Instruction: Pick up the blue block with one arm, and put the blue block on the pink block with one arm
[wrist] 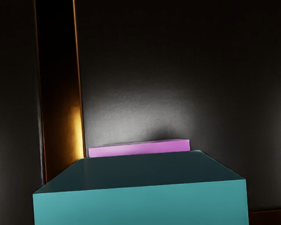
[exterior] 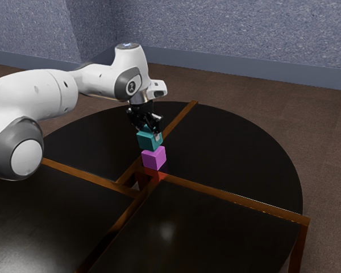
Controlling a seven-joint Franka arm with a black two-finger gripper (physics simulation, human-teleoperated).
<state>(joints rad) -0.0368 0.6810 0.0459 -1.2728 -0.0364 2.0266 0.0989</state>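
Fingers (exterior: 157, 129): clenched on blue block (exterior: 149, 140), gripping two sides.
Blue block: cube, level, no long axis.
Pink block (exterior: 154, 158): directly below the fingers, on bench (exterior: 233, 153).
Obstructions: orange seam (exterior: 177, 118) just beside the pink block.

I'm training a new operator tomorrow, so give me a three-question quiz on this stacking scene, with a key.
1. True or false: the black two-finger gripper is shut on the teal-blue block.
2. Multiple choice: where is the teal-blue block relative to the pink block? A) directly above it. B) beside it on the tabletop. C) underneath it.
3. Fill in the blank: the dark round table is divided by trim strips of ____ colour.

Key: 1 true; 2 A; 3 orange.
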